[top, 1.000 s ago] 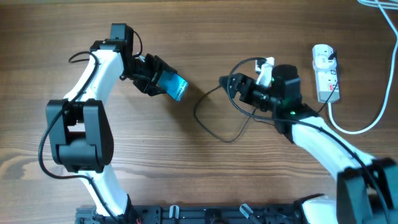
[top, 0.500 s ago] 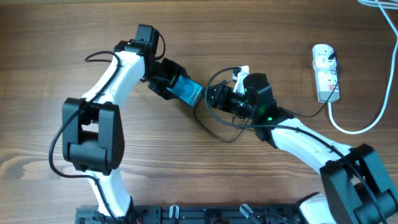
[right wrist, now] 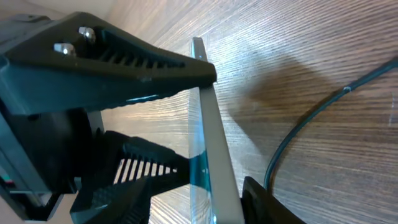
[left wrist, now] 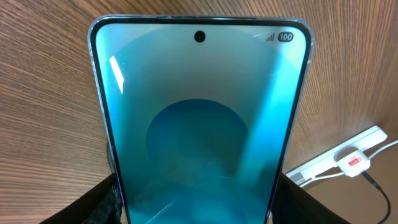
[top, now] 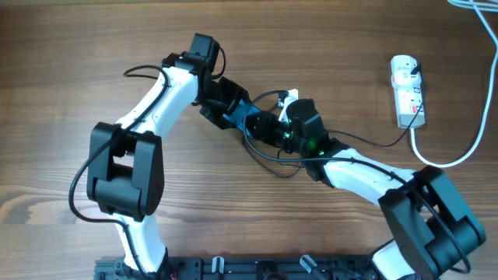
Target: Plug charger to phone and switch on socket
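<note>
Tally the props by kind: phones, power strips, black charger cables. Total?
Phones: 1, the phone, teal screen
Power strips: 1, the power strip, white with a red switch
Black charger cables: 1, the charger cable
Total: 3

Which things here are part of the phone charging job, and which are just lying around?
Part of the job: phone, charger, socket.
Just lying around: nothing; the thick white lead is the socket's power cord.
</note>
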